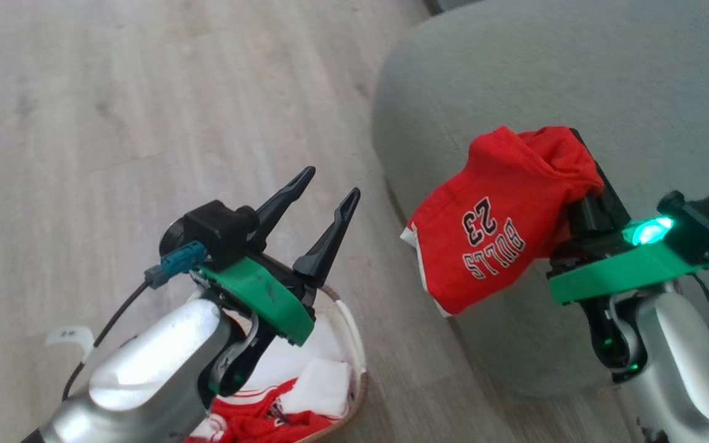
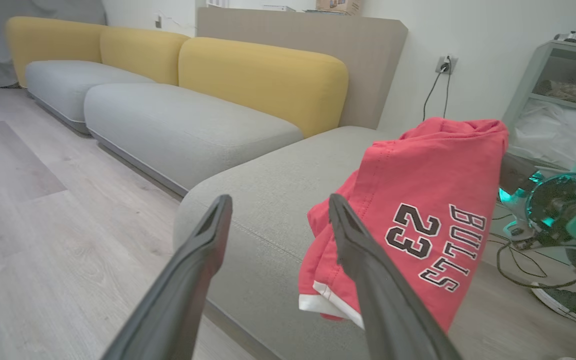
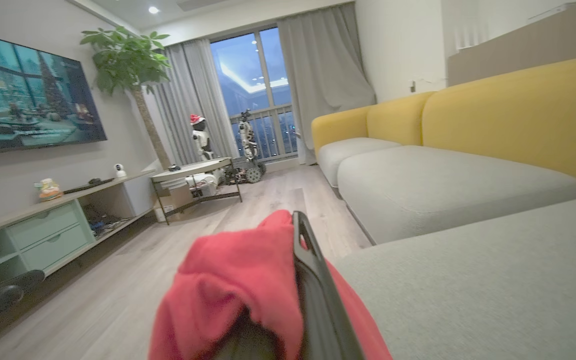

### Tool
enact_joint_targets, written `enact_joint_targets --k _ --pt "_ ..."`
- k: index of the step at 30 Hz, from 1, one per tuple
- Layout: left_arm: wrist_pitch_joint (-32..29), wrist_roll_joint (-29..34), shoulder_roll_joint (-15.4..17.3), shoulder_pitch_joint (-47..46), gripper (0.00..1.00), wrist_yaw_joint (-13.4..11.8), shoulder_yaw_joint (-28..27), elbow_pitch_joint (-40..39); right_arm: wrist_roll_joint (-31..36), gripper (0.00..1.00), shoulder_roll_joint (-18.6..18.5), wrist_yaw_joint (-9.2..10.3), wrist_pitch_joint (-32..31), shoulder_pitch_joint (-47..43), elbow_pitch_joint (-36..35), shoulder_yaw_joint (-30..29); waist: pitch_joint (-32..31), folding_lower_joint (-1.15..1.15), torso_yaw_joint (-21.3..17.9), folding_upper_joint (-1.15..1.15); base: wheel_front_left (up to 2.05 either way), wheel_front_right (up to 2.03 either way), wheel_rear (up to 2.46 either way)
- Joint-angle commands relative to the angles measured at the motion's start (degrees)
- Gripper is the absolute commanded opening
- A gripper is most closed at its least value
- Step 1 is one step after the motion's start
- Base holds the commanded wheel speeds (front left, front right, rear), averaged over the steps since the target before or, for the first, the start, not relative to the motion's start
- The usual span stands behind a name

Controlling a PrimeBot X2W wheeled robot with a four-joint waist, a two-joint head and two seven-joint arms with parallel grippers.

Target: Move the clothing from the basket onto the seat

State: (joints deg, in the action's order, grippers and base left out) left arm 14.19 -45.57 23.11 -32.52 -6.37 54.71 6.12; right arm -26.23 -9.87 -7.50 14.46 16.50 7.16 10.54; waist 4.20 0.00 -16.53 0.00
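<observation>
The right tool (image 3: 295, 222) is clamped shut on a bunched fold of a red garment (image 1: 502, 221) printed with 23 and BULLS. It holds the garment aloft at the near edge of the seat (image 1: 576, 74), so the loose fabric hangs clear of the floor (image 1: 145, 92) and can likely be let down onto the cushion. The left tool (image 1: 333, 181) stands wide open and empty above the basket (image 1: 354, 344), probably poised for another pick. More red and white clothing (image 1: 256, 421) lies inside.
</observation>
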Motion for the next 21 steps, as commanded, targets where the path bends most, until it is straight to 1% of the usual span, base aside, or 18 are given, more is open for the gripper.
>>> enact_joint_targets --k 1,8,13,16,21 --pt "0.52 0.60 1.53 -2.47 1.00 0.14 -3.20 -1.47 0.33 0.00 -0.07 0.01 0.37 0.54 -2.52 0.28 1.39 0.00 -3.59 0.00 0.00 0.00 0.00" --pt "0.62 2.36 1.92 -3.20 1.00 0.75 -2.91 -1.29 0.79 0.00 0.60 0.01 0.38 -0.22 -4.12 -0.50 2.63 0.00 -9.51 0.00 0.00 0.00 0.00" --pt "0.41 3.02 2.05 -3.41 1.00 1.16 -2.03 -0.85 1.20 0.00 0.96 0.01 0.43 -0.90 -5.52 -1.06 2.91 0.00 -12.48 0.00 0.00 0.00 0.00" --pt "0.39 3.60 2.02 -3.75 1.00 1.45 -1.51 -0.92 1.22 0.00 1.08 0.01 0.44 -1.41 -6.18 -1.65 3.23 0.00 -13.53 0.00 0.00 0.00 0.00" --pt "0.31 4.02 1.33 -4.57 1.00 1.77 -0.97 -0.63 1.65 0.00 1.42 0.01 0.46 -1.87 -7.29 -3.26 4.15 0.00 -13.88 0.00 0.00 0.00 0.00"
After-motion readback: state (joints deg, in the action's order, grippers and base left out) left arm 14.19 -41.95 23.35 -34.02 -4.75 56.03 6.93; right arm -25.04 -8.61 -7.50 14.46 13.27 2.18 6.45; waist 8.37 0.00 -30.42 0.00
